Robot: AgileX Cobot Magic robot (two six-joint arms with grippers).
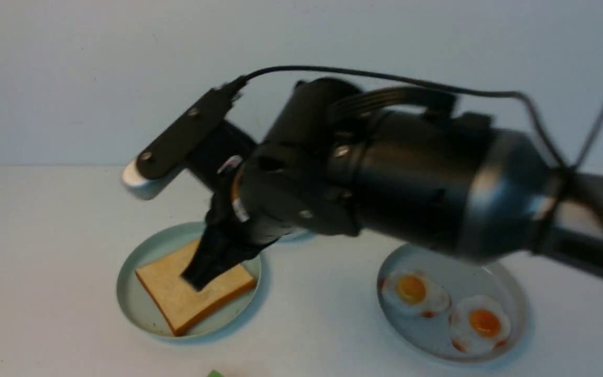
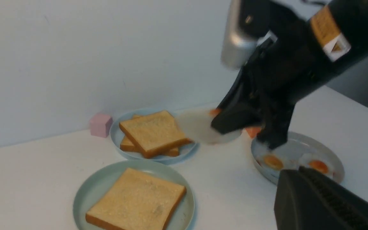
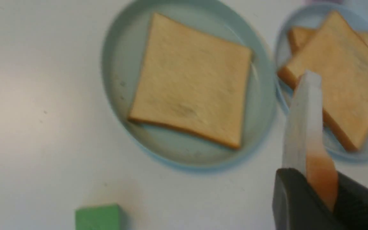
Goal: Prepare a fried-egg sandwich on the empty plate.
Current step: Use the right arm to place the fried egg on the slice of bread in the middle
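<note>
The right gripper (image 3: 320,188) was closed on one fried egg (image 3: 303,121), pinching it by its orange-tinted edge so that the white stood edge-on out of the fingers. It held the egg in the air above the table (image 1: 45,235), clear of every plate, close to the green plate (image 2: 88,195) and the blue plate (image 2: 117,137). The left gripper (image 2: 299,185) was closed and empty, off to the near right in its own camera.

There were three plates. The green plate sat near and left, and carried one toast slice (image 2: 136,201) lying flat with nothing on top, so no sandwich had been built yet. The blue plate sat just beyond it, toward the far wall, with two stacked slices (image 2: 153,132), the upper one turned askew over the lower. The grey plate (image 1: 511,293) sat to the right, well apart from the green one, with two eggs lying side by side, one (image 1: 414,293) to the left and one (image 1: 482,324) nearer and to the right.

That made three eggs and three toast slices in all. One pink block (image 2: 100,124) stood just left of the blue plate by the wall, and one green block (image 3: 97,217) lay at the near edge of the table.
</note>
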